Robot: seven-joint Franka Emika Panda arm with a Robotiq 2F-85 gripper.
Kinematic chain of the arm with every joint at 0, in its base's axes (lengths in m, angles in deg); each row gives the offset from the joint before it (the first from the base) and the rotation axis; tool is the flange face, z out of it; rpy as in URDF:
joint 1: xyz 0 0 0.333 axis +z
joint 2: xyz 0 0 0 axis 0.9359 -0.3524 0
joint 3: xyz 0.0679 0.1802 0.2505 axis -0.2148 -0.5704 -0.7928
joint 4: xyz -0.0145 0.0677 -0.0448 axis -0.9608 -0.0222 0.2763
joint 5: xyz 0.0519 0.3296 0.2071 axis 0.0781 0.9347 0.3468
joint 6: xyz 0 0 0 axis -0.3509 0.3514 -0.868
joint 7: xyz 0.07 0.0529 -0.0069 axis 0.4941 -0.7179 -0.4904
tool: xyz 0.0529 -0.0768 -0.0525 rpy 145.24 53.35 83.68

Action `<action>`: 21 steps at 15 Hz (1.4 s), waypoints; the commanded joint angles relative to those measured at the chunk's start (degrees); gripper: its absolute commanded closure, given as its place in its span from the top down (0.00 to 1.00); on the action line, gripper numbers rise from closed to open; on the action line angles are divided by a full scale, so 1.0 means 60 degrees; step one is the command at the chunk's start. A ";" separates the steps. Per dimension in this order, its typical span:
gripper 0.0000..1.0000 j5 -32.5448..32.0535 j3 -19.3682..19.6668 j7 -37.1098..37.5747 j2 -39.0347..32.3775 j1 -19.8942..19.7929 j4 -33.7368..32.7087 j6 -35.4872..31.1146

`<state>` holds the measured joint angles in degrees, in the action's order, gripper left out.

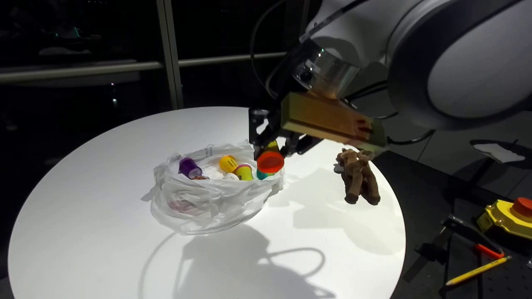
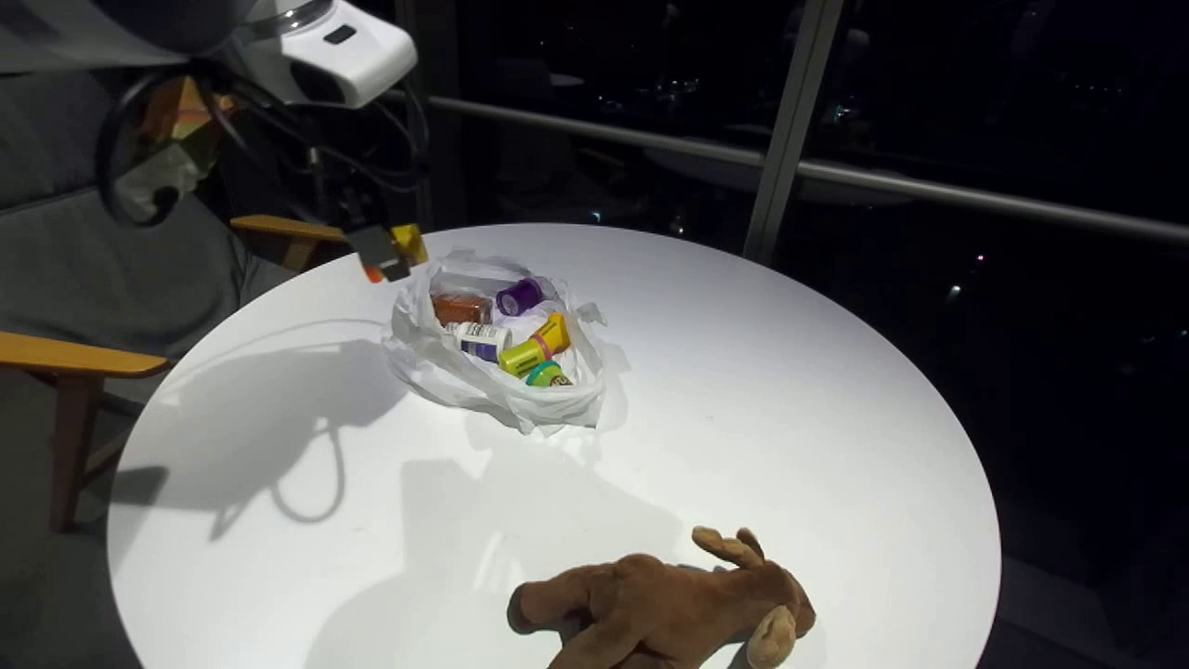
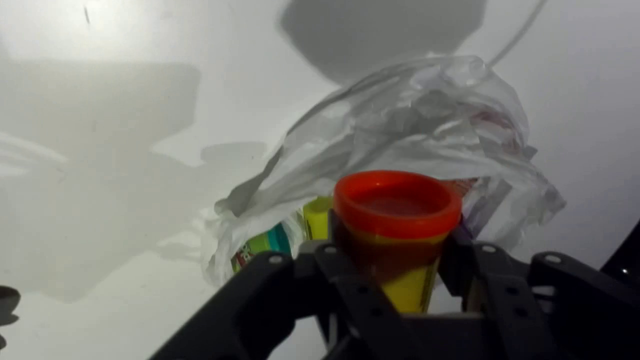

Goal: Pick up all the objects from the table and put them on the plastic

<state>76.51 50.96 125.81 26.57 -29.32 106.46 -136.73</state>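
Red-lidded tub (image 3: 397, 227) is what I'm holding: my gripper (image 3: 396, 241) is clamped on it, jaws only as far apart as the yellow body lets them be, one each side, just behind the rim. It's up in the air near the edge of the bag (image 1: 210, 207); honestly can't tell if it's properly over the mouth or a bit outside.

I'd guess it's light, stiff plastic, a little slick, not fragile. Gripping behind the rim seems the right call, since the lip should stop it sliding through. Long axis is tilted, not upright: in an exterior view the red end (image 1: 270, 162) faces the camera and dips a bit, with the body running up and back behind it.

Inside the bag I can see a purple tub (image 2: 518, 296), a white bottle (image 2: 481, 340) and a green tub (image 2: 548, 374), among other stuff.

Well apart on the table (image 2: 790, 418) there's a toy (image 2: 671, 604) lying down, head toward the right and legs toward the left in an exterior view. Looks plush, so probably light and squashy. I'd pinch the torso across its long axis, not an ear or a leg. Reckon that's the next job once this tub is in the bag.
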 commanded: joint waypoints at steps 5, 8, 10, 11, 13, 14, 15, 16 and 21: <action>0.19 0.0504 0.0202 -0.0223 -0.1045 -0.0444 -0.2566 0.1712; 0.19 0.0630 -0.1635 -0.0382 -0.1689 -0.2298 -0.3512 0.2620; 0.19 0.0522 -0.2147 -0.0228 -0.2296 -0.2935 -0.4167 0.2857; 0.19 0.0379 -0.2201 -0.0092 -0.2630 -0.3101 -0.4494 0.2798; 0.19 0.0400 -0.2332 -0.0124 -0.3255 -0.3419 -0.5117 0.2677; 0.19 0.0543 -0.2473 -0.0291 -0.3571 -0.3644 -0.5462 0.2688; 0.19 0.0708 -0.2660 -0.0495 -0.3893 -0.3890 -0.5797 0.2757; 0.19 0.0899 -0.2924 -0.0720 -0.4200 -0.4119 -0.6109 0.2870; 0.19 0.1628 -0.3716 -0.1823 -0.5405 -0.4681 -0.7340 0.3603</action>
<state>83.39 31.54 119.33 -1.76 -55.61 68.67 -118.81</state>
